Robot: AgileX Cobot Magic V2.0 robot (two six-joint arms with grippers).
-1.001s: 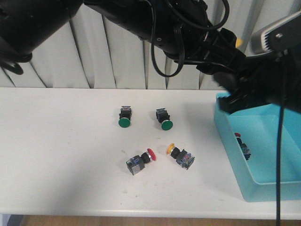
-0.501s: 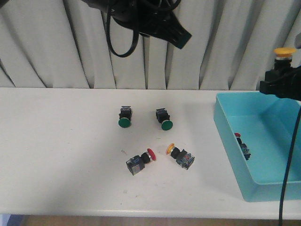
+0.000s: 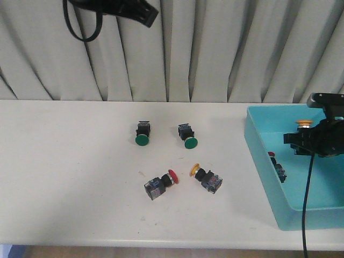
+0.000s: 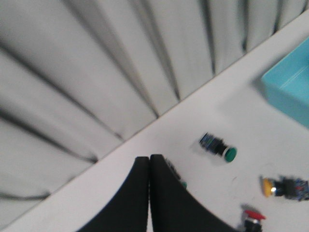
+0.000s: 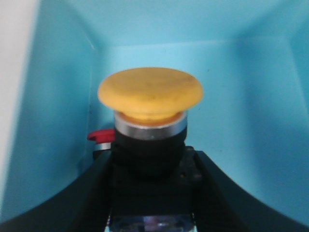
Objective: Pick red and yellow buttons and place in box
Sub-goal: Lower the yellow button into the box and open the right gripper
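Right end effector [image 3: 310,141] lowered into box [image 3: 269,177], grasping yellow button [image 5: 150,104], left end effector [image 4: 149,166] clenched

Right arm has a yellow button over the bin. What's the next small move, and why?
Probably open the right gripper and drop it. The yellow button is clamped between the fingers, and the wrist view shows the box floor beneath it. A red button already lies by the left wall, off to the side.
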